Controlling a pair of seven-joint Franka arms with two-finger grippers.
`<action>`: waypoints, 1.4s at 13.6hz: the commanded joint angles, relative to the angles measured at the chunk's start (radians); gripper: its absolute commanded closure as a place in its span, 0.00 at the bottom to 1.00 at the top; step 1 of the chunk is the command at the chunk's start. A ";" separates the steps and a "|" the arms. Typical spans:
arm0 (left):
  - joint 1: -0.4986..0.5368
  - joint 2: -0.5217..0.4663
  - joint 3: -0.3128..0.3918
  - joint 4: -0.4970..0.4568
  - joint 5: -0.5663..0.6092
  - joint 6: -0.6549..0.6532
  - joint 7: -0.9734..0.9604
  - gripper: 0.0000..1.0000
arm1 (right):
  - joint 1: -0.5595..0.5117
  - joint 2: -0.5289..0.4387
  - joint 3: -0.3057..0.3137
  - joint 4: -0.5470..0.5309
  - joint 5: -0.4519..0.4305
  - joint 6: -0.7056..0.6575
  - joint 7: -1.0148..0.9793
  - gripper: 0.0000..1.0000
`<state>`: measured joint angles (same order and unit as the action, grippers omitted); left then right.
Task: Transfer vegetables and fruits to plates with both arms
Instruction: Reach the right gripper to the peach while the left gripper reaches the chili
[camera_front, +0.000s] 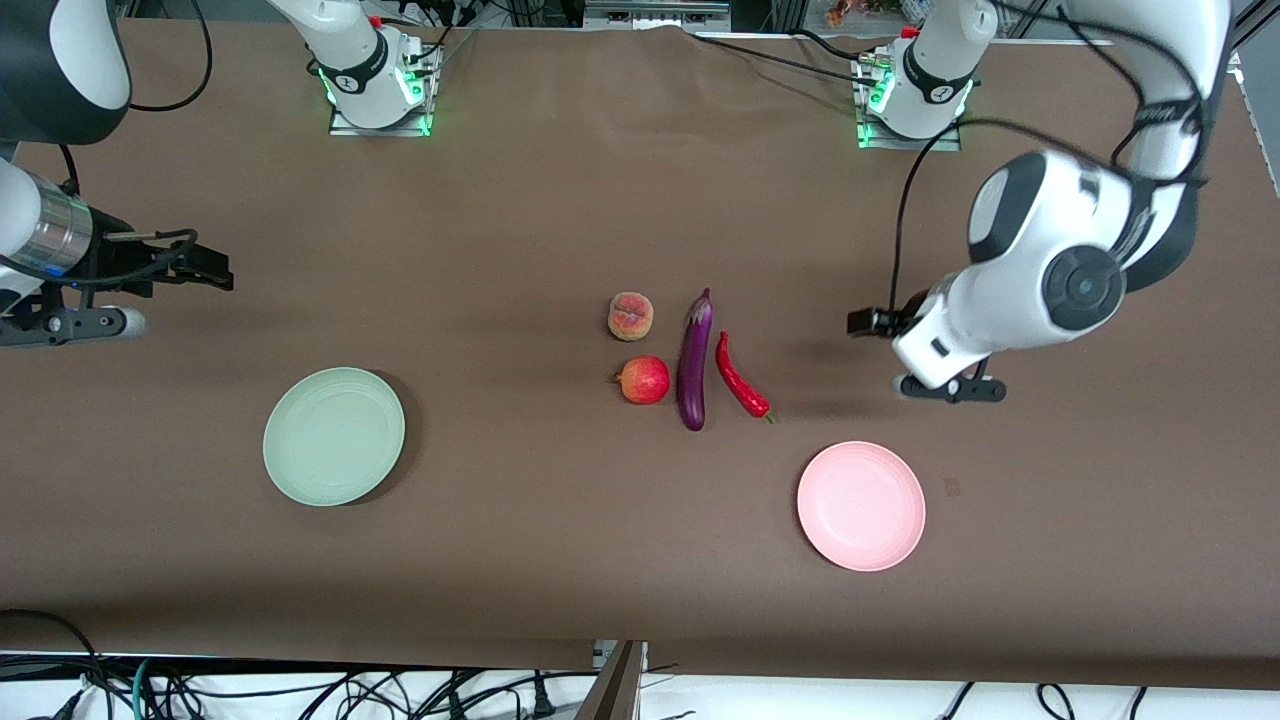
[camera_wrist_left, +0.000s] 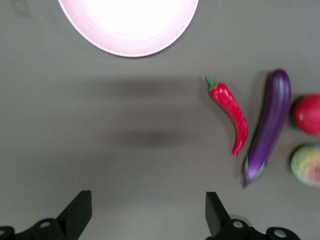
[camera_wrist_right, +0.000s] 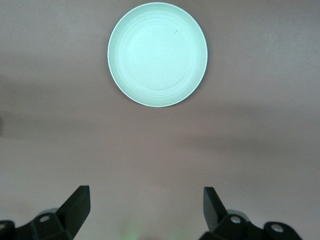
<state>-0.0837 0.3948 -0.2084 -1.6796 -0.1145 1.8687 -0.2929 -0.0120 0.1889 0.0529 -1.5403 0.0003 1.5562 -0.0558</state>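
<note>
Jaws of both the left gripper (camera_wrist_left: 147, 212) and right gripper (camera_wrist_right: 146, 210) are spread and empty; the chili pepper (camera_wrist_left: 231, 116), lying outside the left jaws, should be straddled crosswise.

On the plain brown table (camera_front: 560, 540) lie a pale green plate (camera_front: 334, 436) and a pale pink plate (camera_front: 861, 505), both unpatterned. The eggplant (camera_front: 694, 362) is glossy purple with a dark cap, the chili pepper (camera_front: 739, 377) bright red with a green stem. The peach (camera_front: 630, 316) is mottled orange-pink, the pomegranate-like fruit (camera_front: 643, 380) red.
</note>
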 joint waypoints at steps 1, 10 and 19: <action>-0.083 0.094 0.007 0.024 -0.008 0.137 -0.218 0.00 | 0.041 0.039 0.001 0.008 0.041 0.033 0.022 0.00; -0.208 0.341 0.011 0.023 0.006 0.553 -0.614 0.08 | 0.207 0.222 0.001 0.006 0.173 0.215 0.184 0.00; -0.199 0.337 0.017 0.015 0.010 0.511 -0.604 1.00 | 0.495 0.380 0.001 0.005 0.273 0.421 0.468 0.00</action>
<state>-0.2865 0.7466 -0.2035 -1.6758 -0.1145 2.4205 -0.8892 0.4348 0.5492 0.0641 -1.5417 0.2485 1.9352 0.3548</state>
